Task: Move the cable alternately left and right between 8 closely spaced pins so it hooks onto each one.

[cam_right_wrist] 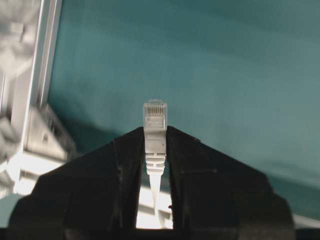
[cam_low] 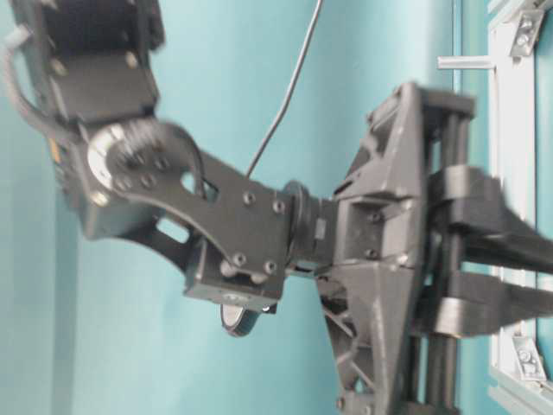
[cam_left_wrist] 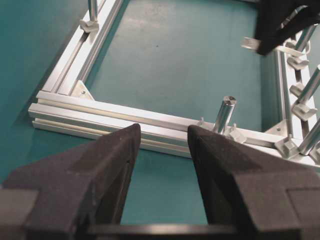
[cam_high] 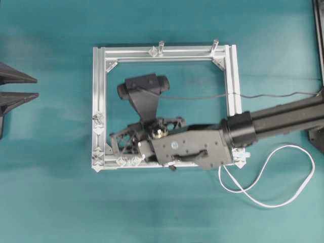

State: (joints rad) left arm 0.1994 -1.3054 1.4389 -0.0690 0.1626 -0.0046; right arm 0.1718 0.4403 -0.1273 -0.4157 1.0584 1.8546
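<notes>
In the right wrist view my right gripper (cam_right_wrist: 155,134) is shut on the white plug (cam_right_wrist: 155,125) at the end of the cable, and the plug tip sticks out past the fingertips. Overhead, that gripper (cam_high: 115,146) reaches across into the lower left corner of the silver frame (cam_high: 99,86), close to the pins (cam_high: 97,122) on the left rail and the pins (cam_high: 128,161) on the bottom rail. The rest of the cable (cam_high: 276,174) lies in a loose loop on the mat at lower right. My left gripper (cam_high: 20,88) stands open and holds nothing, left of the frame.
Two grey upright posts (cam_high: 161,46) (cam_high: 215,44) stand on the frame's top rail. A thin dark camera wire (cam_high: 202,96) crosses the frame's opening. In the left wrist view a post (cam_left_wrist: 224,114) with a pin (cam_left_wrist: 236,134) beside it rises just beyond the open fingers (cam_left_wrist: 107,165).
</notes>
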